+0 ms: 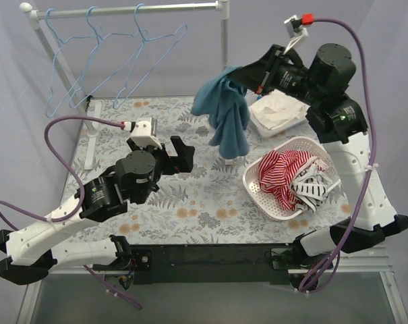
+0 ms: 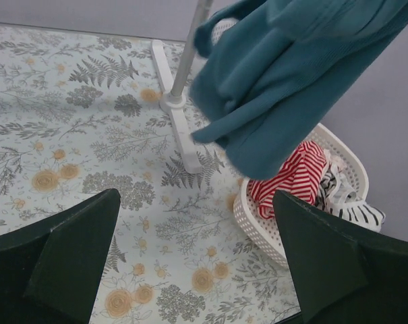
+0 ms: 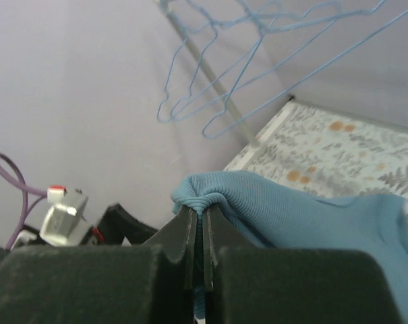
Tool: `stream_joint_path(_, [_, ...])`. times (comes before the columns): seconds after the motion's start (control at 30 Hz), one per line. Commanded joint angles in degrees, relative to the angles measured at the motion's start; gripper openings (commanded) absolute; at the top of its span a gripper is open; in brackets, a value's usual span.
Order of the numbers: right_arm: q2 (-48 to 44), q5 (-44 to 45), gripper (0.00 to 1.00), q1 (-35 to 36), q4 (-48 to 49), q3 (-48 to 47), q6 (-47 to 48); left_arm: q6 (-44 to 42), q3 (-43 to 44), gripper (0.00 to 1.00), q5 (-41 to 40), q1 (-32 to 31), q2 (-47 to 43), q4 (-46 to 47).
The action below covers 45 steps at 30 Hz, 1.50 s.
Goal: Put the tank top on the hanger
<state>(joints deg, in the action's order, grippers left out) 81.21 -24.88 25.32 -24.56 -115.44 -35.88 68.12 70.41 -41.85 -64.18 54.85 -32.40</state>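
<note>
Right gripper (image 3: 198,221) pinches the tank top (image 1: 227,115), which hangs lengthwise downward; the nearest hanger (image 1: 144,39) lies toward the table's far-left corner. Left gripper (image 1: 183,155) spread, empty.

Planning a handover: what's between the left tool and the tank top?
Top view: only bare floral tabletop between the left tool and the tank top; the left wrist view adds the rack's white foot.
</note>
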Motion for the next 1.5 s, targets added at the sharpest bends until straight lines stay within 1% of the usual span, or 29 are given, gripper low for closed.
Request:
stream_joint_path(0.0, [-2.8,-7.8,0.01,3.1,12.3,6.7,-2.9,1.8,3.4,0.98,-6.1,0.4,-4.0,-3.4])
stream_joint_path(0.03, [-3.7,-9.6,0.01,3.0,13.3,13.2,-3.1,1.8,3.4,0.98,-6.3,0.4,-5.0,-3.7])
stream_joint_path(0.07, [-4.9,-9.5,0.01,2.9,13.7,17.0,-2.3,1.8,3.2,0.98,-6.6,0.4,-5.5,-3.8])
stream_joint_path(0.1, [-8.1,-8.8,0.01,2.9,13.7,21.4,-1.6,2.0,2.6,0.98,-6.6,0.4,-6.0,-3.9])
stream_joint_path(0.13, [-9.7,-7.1,0.05,2.7,13.7,32.1,-1.0,2.3,2.3,0.98,-6.1,0.4,-6.4,-4.1])
stream_joint_path(0.2, [-13.2,-7.2,0.17,1.5,13.7,42.5,0.2,3.9,0.5,0.98,-6.0,0.4,-7.0,-5.0])
stream_joint_path(0.23, [-14.1,-8.7,0.21,0.7,13.7,47.2,0.5,4.7,-0.2,0.98,-5.6,0.4,-7.0,-5.6])
stream_joint_path(0.27, [-14.6,-8.8,0.24,-0.2,13.3,55.6,1.0,5.7,-0.8,0.98,-5.3,0.4,-6.6,-6.3])
stream_joint_path(0.3, [-15.7,-7.9,0.30,-0.2,11.8,59.1,2.7,7.0,-1.5,0.98,-4.9,0.4,-6.2,-8.1])
stream_joint_path(0.33, [-16.3,-5.7,0.43,-0.2,11.3,61.8,3.4,9.6,-3.2,0.98,-4.6,0.4,-5.7,-9.2])
stream_joint_path(0.4, [-18.0,-4.7,0.47,0.5,10.2,67.9,4.1,12.7,-5.4,0.98,-2.8,0.4,-4.2,-11.5])
stream_joint_path(0.43, [-18.5,-2.0,0.52,1.4,9.4,68.7,5.3,15.8,-7.7,0.98,-2.2,0.4,-3.8,-12.1])
stream_joint_path(0.5, [-19.6,2.9,0.55,5.6,7.0,68.1,6.3,18.7,-10.4,0.98,-1.2,0.5,-2.6,-13.2])
stream_joint_path(0.53, [-19.6,7.6,0.57,7.3,4.9,67.7,7.0,19.8,-11.4,0.97,-0.8,0.5,-2.1,-13.0])
stream_joint_path(0.57, [-19.6,9.7,0.57,10.5,4.2,67.3,7.1,21.7,-13.7,0.96,-0.3,0.7,-1.7,-12.9])
stream_joint_path(0.6, [-19.3,13.0,0.57,12.2,3.8,66.8,7.1,22.7,-14.7,0.95,0.2,1.9,-0.7,-12.9])
stream_joint_path(0.63, [-19.1,14.5,0.57,13.8,3.6,66.7,6.5,22.9,-15.7,0.94,0.8,2.9,-0.4,-12.5])
stream_joint_path(0.67, [-18.3,16.0,0.57,17.5,3.7,66.6,6.3,23.5,-17.5,0.92,1.4,4.2,0.1,-12.2])
stream_joint_path(0.7, [-17.7,19.0,0.57,19.6,4.1,66.7,5.8,23.3,-18.6,0.89,4.3,8.0,0.5,-10.9])
stream_joint_path(0.77, [-14.7,21.3,0.56,24.2,5.6,66.7,4.6,20.4,-20.7,0.83,9.8,13.5,1.2,-8.0])
stream_joint_path(0.8, [-13.5,22.6,0.56,25.3,5.9,66.7,4.1,19.7,-22.9,0.76,14.8,19.0,1.3,-4.8])
stream_joint_path(0.87, [-10.3,24.3,0.54,27.4,7.1,66.9,3.0,18.7,-24.8,0.73,17.9,22.6,2.1,-2.2])
stream_joint_path(0.9, [-9.4,26.2,0.54,27.7,7.4,67.1,2.7,18.3,-25.7,0.69,18.5,24.4,2.5,-0.6])
stream_joint_path(1.0, [-8.0,28.6,0.54,28.1,9.6,68.7,1.9,18.4,-26.3,0.66,19.5,25.5,6.1,1.6])
stream_joint_path(1.03, [-7.8,29.4,0.54,28.1,9.9,69.0,1.5,18.6,-26.4,0.62,19.8,25.7,7.3,2.0])
stream_joint_path(1.07, [-8.0,30.0,0.54,28.1,10.1,70.1,1.3,19.2,-26.5,0.60,19.5,25.9,9.6,2.2])
stream_joint_path(1.17, [-8.5,30.5,0.54,28.1,12.0,72.4,0.5,21.5,-27.5,0.55,18.3,26.7,12.1,2.3])
stream_joint_path(1.3, [-8.9,29.4,0.57,28.3,15.3,75.2,-0.7,24.4,-30.3,0.55,16.9,27.6,12.5,3.4])
stream_joint_path(1.47, [-7.2,28.9,0.60,28.6,19.0,76.7,-1.5,25.8,-33.2,0.55,16.7,28.3,13.1,6.2])
